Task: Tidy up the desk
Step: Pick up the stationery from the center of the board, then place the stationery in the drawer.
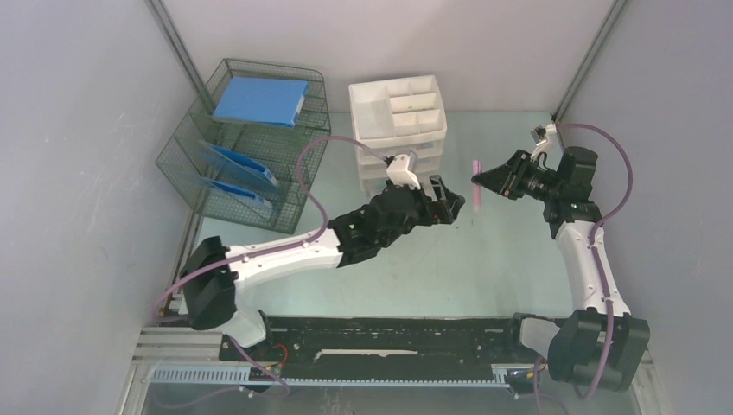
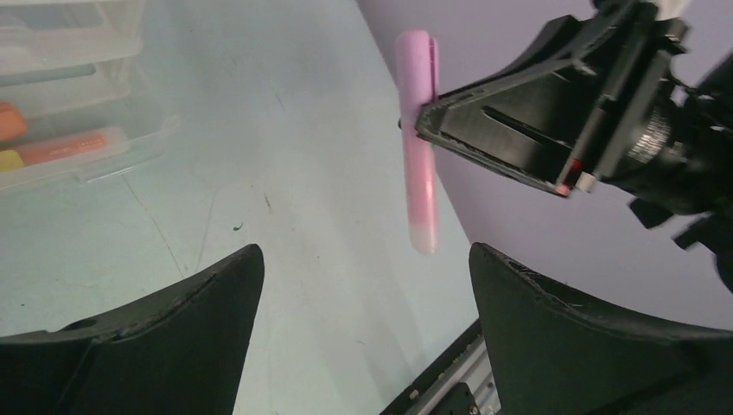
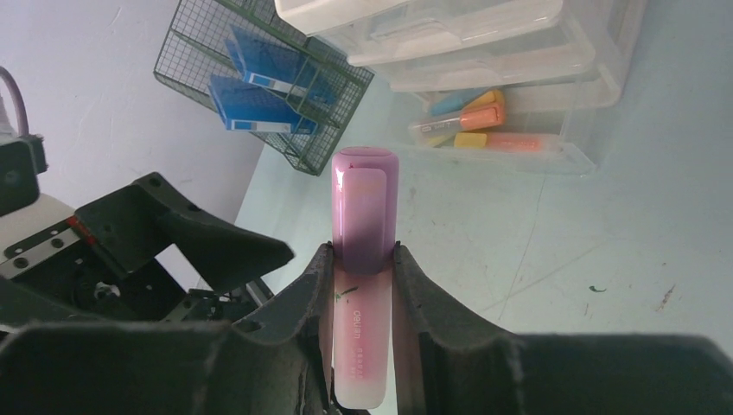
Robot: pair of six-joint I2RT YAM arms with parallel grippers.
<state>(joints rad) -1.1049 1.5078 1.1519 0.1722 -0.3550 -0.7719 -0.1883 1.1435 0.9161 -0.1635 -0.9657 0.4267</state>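
The desk [image 1: 415, 268] is a pale mint-green tabletop. My right gripper [image 1: 481, 180] is shut on a pink highlighter [image 1: 476, 183] and holds it upright above the desk's right middle. In the right wrist view the fingers [image 3: 315, 285] clamp the highlighter [image 3: 365, 216] just below its purple cap. My left gripper [image 1: 449, 203] is open and empty, just left of the highlighter and pointing at it. In the left wrist view the highlighter [image 2: 419, 156] hangs ahead of the open left gripper [image 2: 363, 255], apart from both fingers.
A white plastic drawer unit [image 1: 398, 112] stands at the back middle; its bottom drawer holds orange and yellow highlighters [image 3: 471, 125]. A green wire rack [image 1: 251, 147] with blue books [image 1: 259, 99] stands at the back left. A black rail [image 1: 389, 333] runs along the front.
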